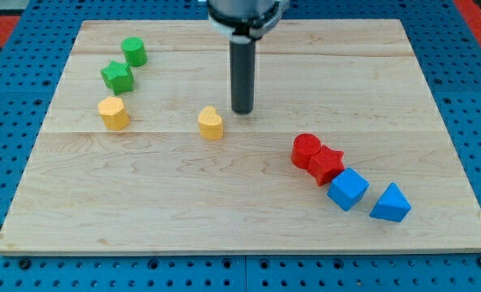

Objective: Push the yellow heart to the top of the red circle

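The yellow heart (pixel 211 123) lies near the middle of the wooden board. The red circle (pixel 306 149) sits to its right and lower, touching a red star (pixel 327 165). My tip (pixel 242 111) rests on the board just to the upper right of the yellow heart, a small gap away from it. The rod stands upright from the view's top.
A blue cube (pixel 348 189) and a blue triangle (pixel 390 203) lie below right of the red star. At the upper left are a green cylinder (pixel 134 51), a green star (pixel 118 77) and a yellow hexagon block (pixel 113 113). The wooden board (pixel 224 219) sits on a blue pegboard.
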Available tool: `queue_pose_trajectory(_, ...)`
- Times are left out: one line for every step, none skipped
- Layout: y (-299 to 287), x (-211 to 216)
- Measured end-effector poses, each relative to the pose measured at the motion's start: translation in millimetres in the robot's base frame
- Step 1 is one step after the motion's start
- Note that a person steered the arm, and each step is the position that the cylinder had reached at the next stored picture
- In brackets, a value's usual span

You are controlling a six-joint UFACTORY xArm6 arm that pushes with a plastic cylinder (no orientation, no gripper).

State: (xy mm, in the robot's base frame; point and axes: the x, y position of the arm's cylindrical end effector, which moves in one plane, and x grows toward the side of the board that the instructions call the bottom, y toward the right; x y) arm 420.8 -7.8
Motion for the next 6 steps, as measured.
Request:
queue_pose_trajectory(-16.5,15.3)
queue_pose_trajectory(-11.5,7.5)
queue_pose_trajectory(-15.9,5.4)
queue_pose_trajectory(-36.4,-26.7)
queue_pose_trajectory(-99.1,-1.4)
queue_pose_trajectory(-54.4,23.7)
